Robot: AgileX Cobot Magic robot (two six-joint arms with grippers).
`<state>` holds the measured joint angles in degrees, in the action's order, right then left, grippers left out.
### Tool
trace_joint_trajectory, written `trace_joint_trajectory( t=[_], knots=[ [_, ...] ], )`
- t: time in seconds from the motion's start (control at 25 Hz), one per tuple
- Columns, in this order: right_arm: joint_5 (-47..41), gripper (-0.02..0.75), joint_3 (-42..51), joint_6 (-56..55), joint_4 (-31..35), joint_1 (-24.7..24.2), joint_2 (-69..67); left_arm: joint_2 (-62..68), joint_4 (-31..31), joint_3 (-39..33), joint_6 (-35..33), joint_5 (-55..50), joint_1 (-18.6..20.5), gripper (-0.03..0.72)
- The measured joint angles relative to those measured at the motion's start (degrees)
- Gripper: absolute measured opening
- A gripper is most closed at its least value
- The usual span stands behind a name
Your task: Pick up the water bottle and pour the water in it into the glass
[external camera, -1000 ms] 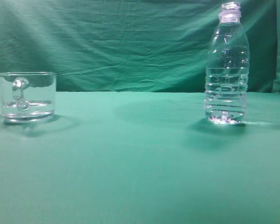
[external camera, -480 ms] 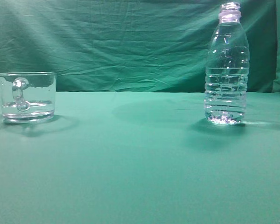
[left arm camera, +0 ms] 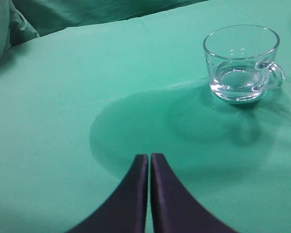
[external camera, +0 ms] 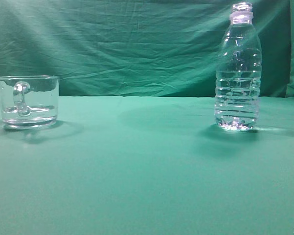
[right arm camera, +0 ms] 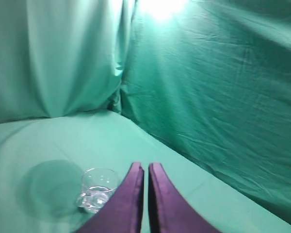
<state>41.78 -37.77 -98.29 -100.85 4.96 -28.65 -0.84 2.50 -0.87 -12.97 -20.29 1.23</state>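
No visible change since earlier.

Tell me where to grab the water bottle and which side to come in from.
Grip the water bottle around its ribbed lower body, coming in level from the side with the right end effector, currently shut, opened first. The bottle stands upright and uncapped with water inside, so a low grip should steady it, the ribs may help against slipping, and the neck stays free for pouring into the glass.
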Motion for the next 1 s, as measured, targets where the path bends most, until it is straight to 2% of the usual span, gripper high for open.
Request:
trace_joint_trajectory(
  t=[0.08, 0.16, 0.36, 0.52, 0.56, 0.64, 0.76, 0.84, 0.88, 0.92, 1.0],
  knots=[
    [0.57, 0.000, 0.00, -1.13, 0.00, 0.00, 1.13, 0.00, 0.00, 0.00, 0.00, 0.00, 0.00, 0.000],
    [-2.79, 0.000, 0.00, -5.25, 0.27, 0.00, 2.40, 0.00, 0.00, 0.00, 0.00, 0.00, 0.00, 0.000],
    [-18.44, 0.000, 0.00, -14.01, 3.02, 0.00, 5.14, 0.00, 0.00, 0.00, 0.00, 0.00, 0.00, 0.000],
    [-28.41, 0.000, 0.09, -11.26, 6.50, 0.00, 5.29, 0.00, 0.00, 0.00, 0.00, 0.00, 0.00, 0.000],
    [-31.06, 0.000, 0.57, -6.89, 10.84, 0.00, 5.29, 0.00, 0.00, 0.00, 0.00, 0.00, 0.00, 0.000],
    [-37.91, 0.000, 1.63, 6.18, 24.65, 0.00, 5.29, 0.00, 0.00, 0.00, 0.00, 0.00, 0.00, 0.000],
    [-58.10, 0.000, 2.24, 30.17, 53.59, 0.00, 5.29, 0.00, 0.00, 0.00, 0.00, 0.00, 0.00, 0.000],
    [-74.12, 0.000, 2.29, 43.50, 65.93, 0.00, 5.29, 0.00, 0.00, 0.00, 0.00, 0.00, 0.00, 0.000],
    [-79.11, 0.000, 2.49, 51.36, 71.18, 0.00, 5.29, 0.00, 0.00, 0.00, 0.00, 0.00, 0.00, 0.000],
    [-83.42, 0.000, 2.58, 58.08, 75.70, 0.00, 5.51, 0.00, 0.00, 0.00, 0.00, 0.00, 0.00, 0.000],
    [-86.61, 0.000, 3.35, 73.76, 82.94, 0.00, 6.78, 0.00, 0.00, 0.00, 0.00, 0.00, 0.00, 0.000]
  ],
)
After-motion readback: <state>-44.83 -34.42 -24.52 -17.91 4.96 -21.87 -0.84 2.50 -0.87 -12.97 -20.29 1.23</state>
